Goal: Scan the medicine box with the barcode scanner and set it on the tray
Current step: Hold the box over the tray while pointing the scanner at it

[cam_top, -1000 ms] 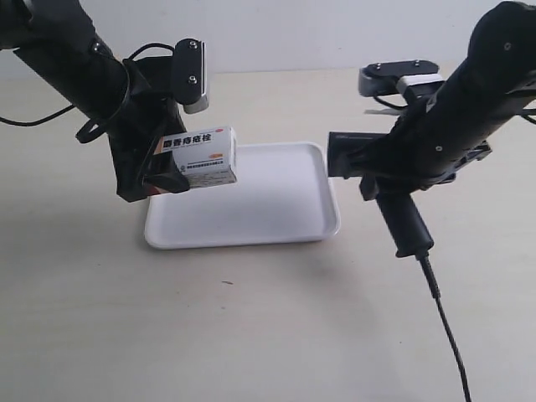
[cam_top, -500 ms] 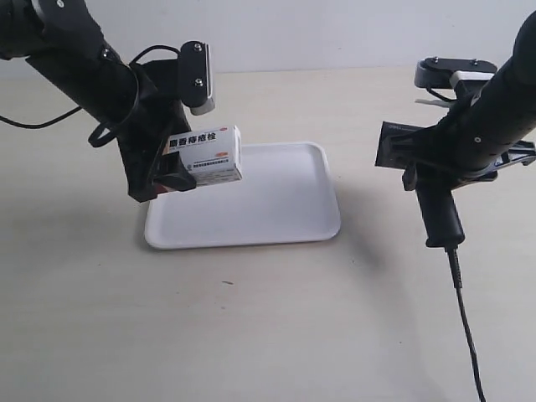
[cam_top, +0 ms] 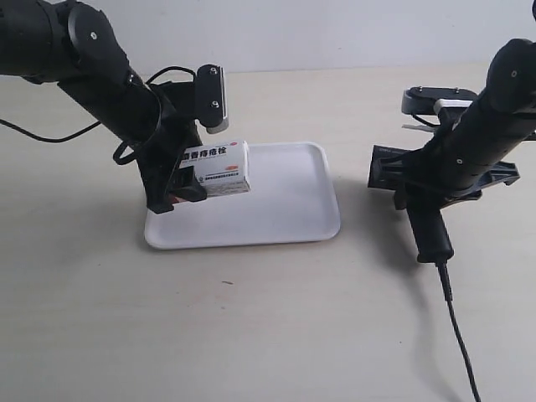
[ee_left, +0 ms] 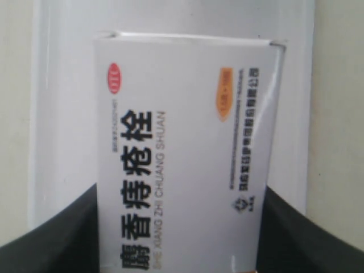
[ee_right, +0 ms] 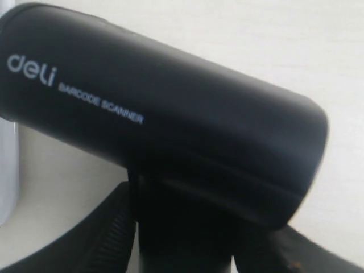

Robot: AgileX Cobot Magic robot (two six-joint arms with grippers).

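The white medicine box [cam_top: 216, 167] hangs just above the left part of the white tray [cam_top: 285, 209], and my left gripper [cam_top: 180, 188] is shut on its red-banded end. Up close the medicine box [ee_left: 182, 159] fills the left wrist view, a black finger pressed against each side, with the tray [ee_left: 62, 114] beneath it. My right gripper [cam_top: 423, 184] is shut on the black barcode scanner [cam_top: 427, 222] to the right of the tray, low over the table with the handle pointing down. In the right wrist view the barcode scanner [ee_right: 170, 125] shows "deli BARCODE SCANNER" on its head.
The scanner's thin black cable [cam_top: 459, 335] trails from the handle toward the front edge of the beige table [cam_top: 251, 327]. The tray's right half holds nothing.
The left arm has lowered the box and carried it slightly right over the tray. The right arm has pulled the scanner away to the right and down toward the table.
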